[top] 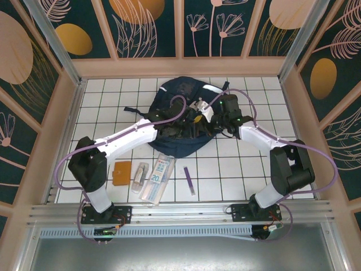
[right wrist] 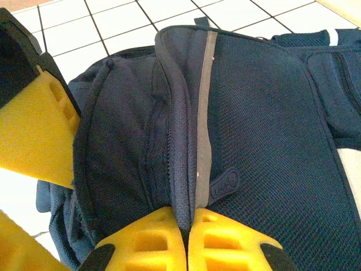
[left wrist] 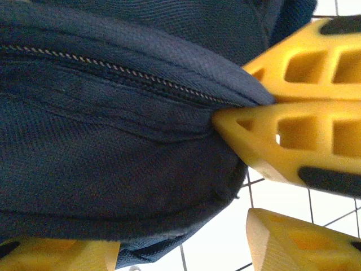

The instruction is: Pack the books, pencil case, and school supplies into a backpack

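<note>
Right claw [right wrist: 189, 223] was clamped shut on a raised fold of the large navy-blue fabric backpack [top: 181, 86], pinching the ridge that ran between a zipper line and a pale reflective stripe [right wrist: 204, 113]. The left claw [left wrist: 169, 243] stood apart at the jaws, with the bag's bulging side between its yellow fingers [left wrist: 293, 237]. It appeared to hold nothing.

The backpack lay at 12 o'clock on the white tiled worktop [top: 113, 101]. At about 7 o'clock from it, near the arm bases, sat the plain orange-brown rectangle [top: 122, 172], the small clear-greyish packet [top: 140, 176], the long clear flat pack with a blue "20" label [top: 158, 176] and, toward 6 o'clock, the thin purple pen [top: 189, 179], all unpacked.

The step seemed to be opening the bag. To do it well, the right claw should keep its pinch steady as an anchor while the left claw closes on cloth across the zipper teeth [left wrist: 113, 68] and draws away gently. The zipper pull could not be made out.

The fabric was a coarse, matte weave, soft and slumping, so a shallow bite might slip. A mesh panel [right wrist: 271, 141] covered the front, with a small dark tab [right wrist: 225, 183] at the stripe's foot.
</note>
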{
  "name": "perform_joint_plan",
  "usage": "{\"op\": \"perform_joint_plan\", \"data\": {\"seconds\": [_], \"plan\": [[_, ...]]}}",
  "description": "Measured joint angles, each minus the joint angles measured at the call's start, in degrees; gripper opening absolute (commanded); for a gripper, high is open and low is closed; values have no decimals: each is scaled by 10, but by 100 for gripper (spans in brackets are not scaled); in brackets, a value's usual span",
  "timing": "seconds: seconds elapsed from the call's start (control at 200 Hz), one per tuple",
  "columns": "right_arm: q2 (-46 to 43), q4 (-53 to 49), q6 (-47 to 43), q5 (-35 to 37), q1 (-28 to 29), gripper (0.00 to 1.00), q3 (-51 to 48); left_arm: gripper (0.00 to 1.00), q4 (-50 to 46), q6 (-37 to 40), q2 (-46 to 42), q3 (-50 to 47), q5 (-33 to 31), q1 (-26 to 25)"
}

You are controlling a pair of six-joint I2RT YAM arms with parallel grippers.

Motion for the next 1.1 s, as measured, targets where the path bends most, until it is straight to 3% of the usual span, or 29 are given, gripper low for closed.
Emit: {"op": "perform_joint_plan", "data": {"seconds": [0.19, 0.26, 0.425, 0.56, 0.816, 1.056, 1.101], "plan": [[0, 2, 1, 4, 4, 0, -3, 10, -38, -20, 8, 7, -40, -1], [0, 2, -3, 5, 4, 0, -6, 0, -48, -25, 9, 7, -52, -1], [-4, -3, -46, 8, 5, 0, -8, 0, -56, -16, 9, 7, -60, -3], [-17, -35, -117, 23, 5, 0, -8, 0, -55, 36, -9, -6, -54, -3], [-56, -108, -273, 29, 13, 0, -17, 0, 3, 243, -150, -133, -9, -1], [-97, -122, -335, 32, 10, 0, -48, 0, 77, 383, -230, -247, 12, 28], [-111, -118, -339, 34, 7, 24, -60, 0, 86, 400, -230, -252, 26, 30]]}}
